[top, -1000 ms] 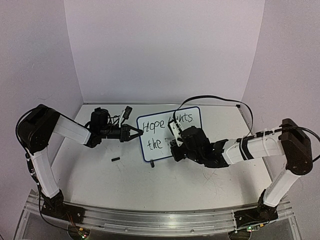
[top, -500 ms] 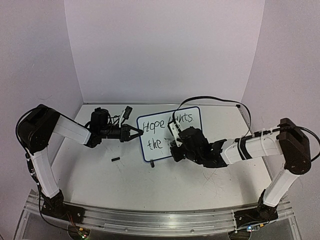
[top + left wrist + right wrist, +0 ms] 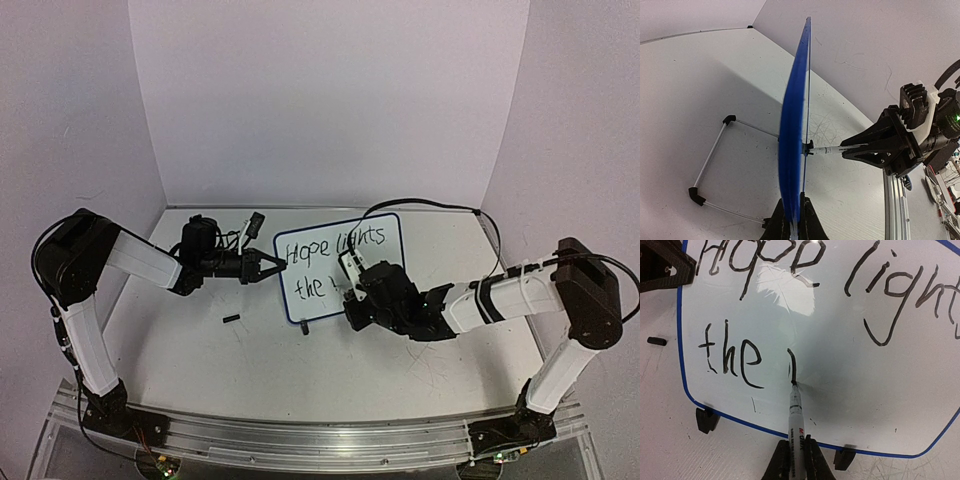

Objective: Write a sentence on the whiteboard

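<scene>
The whiteboard (image 3: pixel 325 262) stands tilted mid-table, blue-rimmed, reading "Hope lights" and "the" in black. My left gripper (image 3: pixel 268 266) is shut on its left edge; the left wrist view shows the board (image 3: pixel 792 145) edge-on between my jaws. My right gripper (image 3: pixel 352 295) is shut on a white marker (image 3: pixel 795 415). The marker tip touches the board (image 3: pixel 840 355) at the bottom of a short vertical stroke right of "the". In the left wrist view the marker (image 3: pixel 827 149) meets the board's far face.
The small black marker cap (image 3: pixel 231 320) lies on the table left of the board, also seen in the right wrist view (image 3: pixel 656 341). The board's wire stand (image 3: pixel 715 150) and black feet (image 3: pixel 706 420) rest on the scuffed tabletop. A black cable (image 3: pixel 430 205) arcs over the board.
My right gripper has moved the marker down the board, drawing a short vertical stroke after "the". The word "lights" is more exposed now. The left arm has not moved.
</scene>
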Motion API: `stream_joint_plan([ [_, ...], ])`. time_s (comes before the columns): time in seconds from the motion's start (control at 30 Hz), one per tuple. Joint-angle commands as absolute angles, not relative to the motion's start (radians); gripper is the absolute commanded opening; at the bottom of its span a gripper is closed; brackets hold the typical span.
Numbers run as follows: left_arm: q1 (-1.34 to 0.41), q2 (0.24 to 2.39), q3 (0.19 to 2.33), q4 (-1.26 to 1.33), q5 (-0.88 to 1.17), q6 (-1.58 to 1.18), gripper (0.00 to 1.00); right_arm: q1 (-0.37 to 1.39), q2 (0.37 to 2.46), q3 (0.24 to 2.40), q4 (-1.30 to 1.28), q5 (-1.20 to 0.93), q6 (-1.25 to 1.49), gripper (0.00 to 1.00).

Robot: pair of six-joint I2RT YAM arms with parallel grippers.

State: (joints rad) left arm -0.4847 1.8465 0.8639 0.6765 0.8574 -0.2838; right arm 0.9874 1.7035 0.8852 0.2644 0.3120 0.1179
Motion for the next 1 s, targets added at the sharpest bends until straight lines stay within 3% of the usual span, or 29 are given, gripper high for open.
stream_joint_plan([
  [0.0, -0.499, 1.852, 0.870, 0.570, 0.813, -0.212, 0.00, 0.979, 1.700, 0.877, 0.228, 0.323, 0.132, 0.00],
  [0.97, -0.500, 1.853, 0.867, 0.567, 0.811, -0.206, 0.00, 0.948, 1.676, 0.948, 0.286, 0.437, 0.066, 0.00],
])
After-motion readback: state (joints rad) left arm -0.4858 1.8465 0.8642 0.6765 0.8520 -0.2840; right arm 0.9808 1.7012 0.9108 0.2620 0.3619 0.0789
